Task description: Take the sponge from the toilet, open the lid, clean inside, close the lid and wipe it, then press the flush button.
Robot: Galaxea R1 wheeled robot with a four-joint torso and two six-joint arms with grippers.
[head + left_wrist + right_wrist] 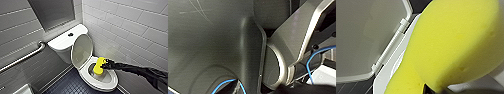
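The white toilet [100,82] stands against the tiled wall with its lid [82,51] raised upright against the tank. My right arm reaches in from the right, and the right gripper [104,63] is shut on the yellow sponge [99,66], holding it over the bowl opening. In the right wrist view the sponge [453,47] looms large beside the lid [368,37] and its hinge. The dark flush button [70,34] sits in the middle of the tank top.
A metal grab bar [23,58] runs along the left wall. White tiled walls close in on the left and right of the toilet. Dark small-tiled floor [67,86] lies in front. A white object [23,90] sits at the bottom left corner.
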